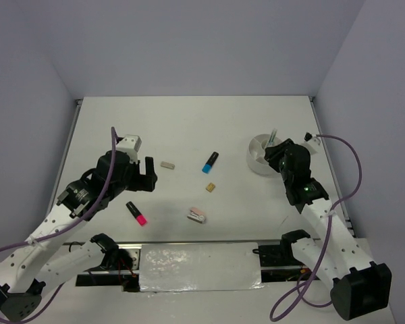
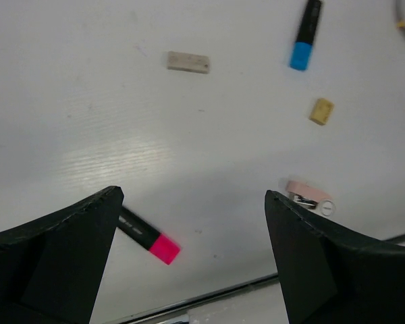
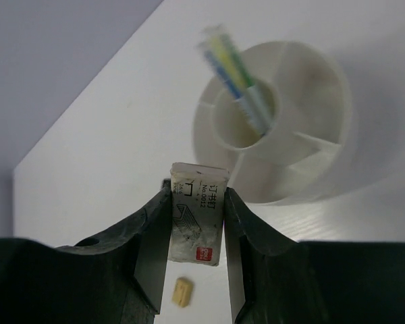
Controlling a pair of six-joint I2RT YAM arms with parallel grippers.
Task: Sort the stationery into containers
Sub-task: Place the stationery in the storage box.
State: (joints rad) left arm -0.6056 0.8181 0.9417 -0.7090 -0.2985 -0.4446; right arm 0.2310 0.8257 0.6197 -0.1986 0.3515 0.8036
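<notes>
Closest to the overhead camera are your two arms, bolted at the near edge of the white bench [image 1: 189, 121]. Your left arm [image 1: 54, 229] reaches out over the left half and your right arm [image 1: 324, 223] stretches toward the far right.

At the far right you have the round white tub [image 3: 310, 101], with dividers fanning out from a central well. Two thin pens [image 3: 239, 74], one yellowish and one greenish, stand tilted in that well.

Your left hand [image 2: 192, 196] hovers above the bench with its fingers spread wide apart and nothing between them. Your right hand [image 3: 197, 190] is clamped on a small box of staples [image 3: 196, 223], held upright at the tub's rim.

On the bench, the pink-ended highlighter [image 2: 148, 237] lies just near your left hand. The blue-ended marker [image 2: 306, 34] lies around mid-bench, and a pale eraser [image 2: 187, 62] lies to its left. You will find a pink-and-white mini stapler nearer the front, and a small tan block [image 2: 321, 111] sits between it and the marker.
</notes>
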